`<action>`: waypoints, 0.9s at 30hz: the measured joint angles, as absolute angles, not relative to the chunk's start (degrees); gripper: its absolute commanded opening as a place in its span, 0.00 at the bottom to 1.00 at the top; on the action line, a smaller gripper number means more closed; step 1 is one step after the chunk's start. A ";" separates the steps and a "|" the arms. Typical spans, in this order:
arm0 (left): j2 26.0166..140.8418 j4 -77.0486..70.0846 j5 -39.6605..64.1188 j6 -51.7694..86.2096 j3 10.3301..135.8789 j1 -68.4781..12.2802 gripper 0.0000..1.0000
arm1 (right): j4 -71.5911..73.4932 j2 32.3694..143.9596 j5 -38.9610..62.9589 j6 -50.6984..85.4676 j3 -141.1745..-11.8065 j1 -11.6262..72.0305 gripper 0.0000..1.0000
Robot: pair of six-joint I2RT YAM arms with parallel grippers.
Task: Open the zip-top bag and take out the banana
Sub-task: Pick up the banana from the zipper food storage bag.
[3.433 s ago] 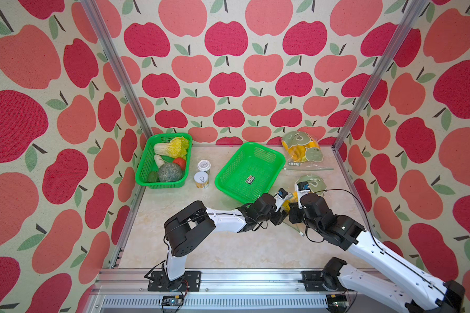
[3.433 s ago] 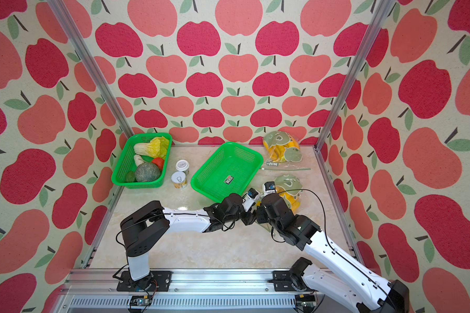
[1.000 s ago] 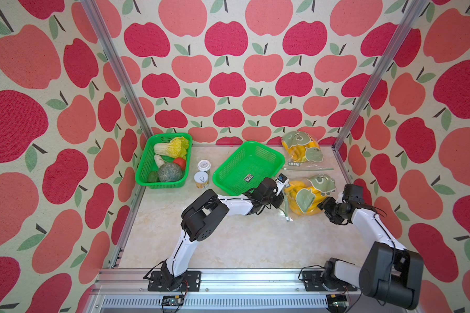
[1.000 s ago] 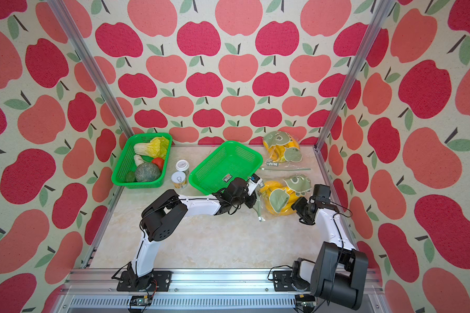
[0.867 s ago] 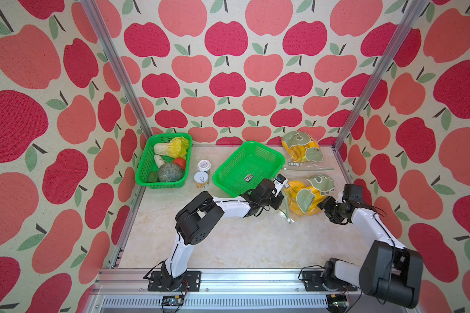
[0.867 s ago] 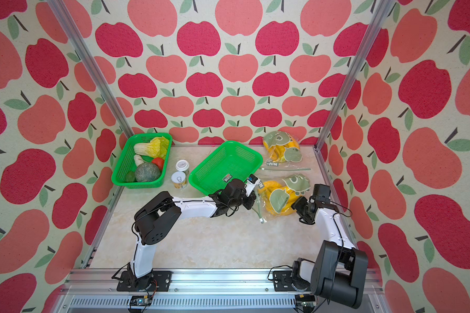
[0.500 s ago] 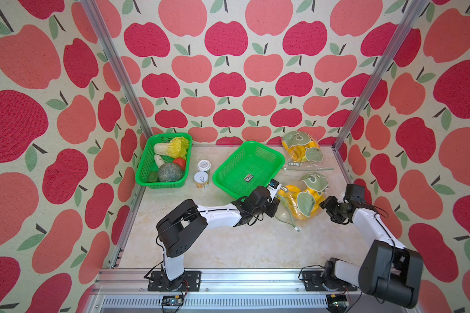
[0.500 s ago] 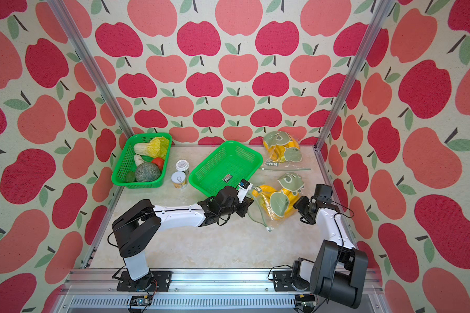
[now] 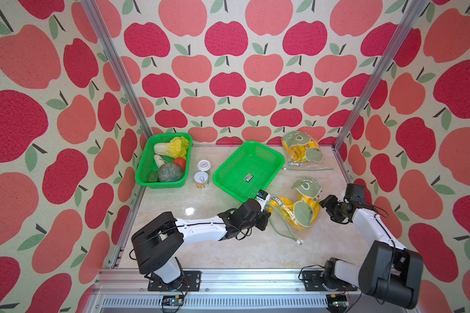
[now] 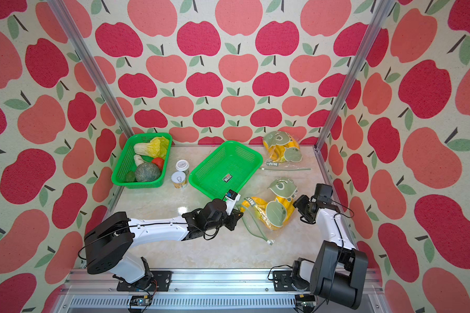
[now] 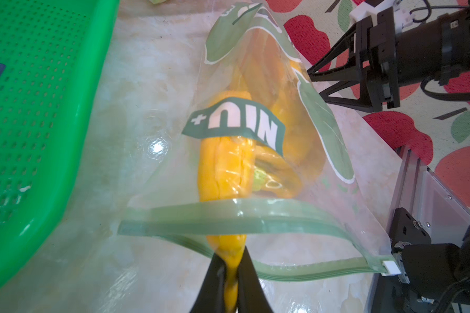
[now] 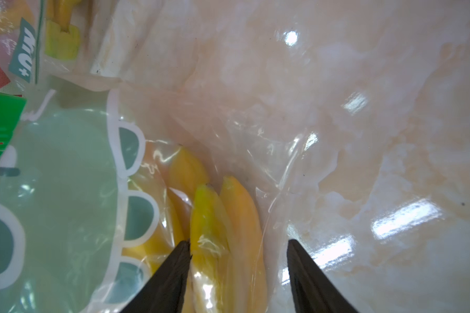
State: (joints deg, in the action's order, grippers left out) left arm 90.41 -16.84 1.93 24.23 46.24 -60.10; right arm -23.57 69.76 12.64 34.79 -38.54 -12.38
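Transparent green-printed zip-top bag (image 11: 323, 151): unzipped. Yellow banana bunch (image 11: 223, 168): stem past the zip, clamped in closed left pincer (image 11: 231, 260). Right pincer (image 12: 238, 241): jaws apart at bag's far end. Withdrawal judged unfinished.

Tiny label (image 9: 248, 178) in basket (image 9: 263, 160) unreadable & bag (image 11: 326, 135) print hides pt of banana (image 11: 223, 168).

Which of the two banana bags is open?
The nearer bag: its zip mouth gapes, and the left gripper pinches a banana there. The far bag shows a straight zip strip.
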 measured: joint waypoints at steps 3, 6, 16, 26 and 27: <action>90.56 -16.40 1.93 24.58 46.02 -60.16 0.11 | -22.90 67.75 13.63 34.83 -38.52 -10.46 0.67; 91.90 -16.40 1.91 24.08 46.68 -60.16 0.11 | -21.96 64.12 13.74 34.54 -38.52 -7.49 0.72; 94.96 -15.99 2.37 20.75 49.30 -59.35 0.11 | -23.90 69.54 10.04 30.65 -47.29 -6.85 0.82; 96.44 -15.90 2.24 17.85 50.41 -59.40 0.10 | -27.94 81.56 5.85 29.61 -59.55 -5.63 0.93; 96.44 -15.86 2.13 17.52 50.43 -59.40 0.10 | -28.51 82.85 4.93 29.45 -60.84 -4.45 0.93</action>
State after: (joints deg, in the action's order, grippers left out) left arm 96.44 -15.86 2.13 17.52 50.43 -59.40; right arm -28.51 82.85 4.93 29.45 -60.84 -4.45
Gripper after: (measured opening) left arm 0.104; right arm 0.918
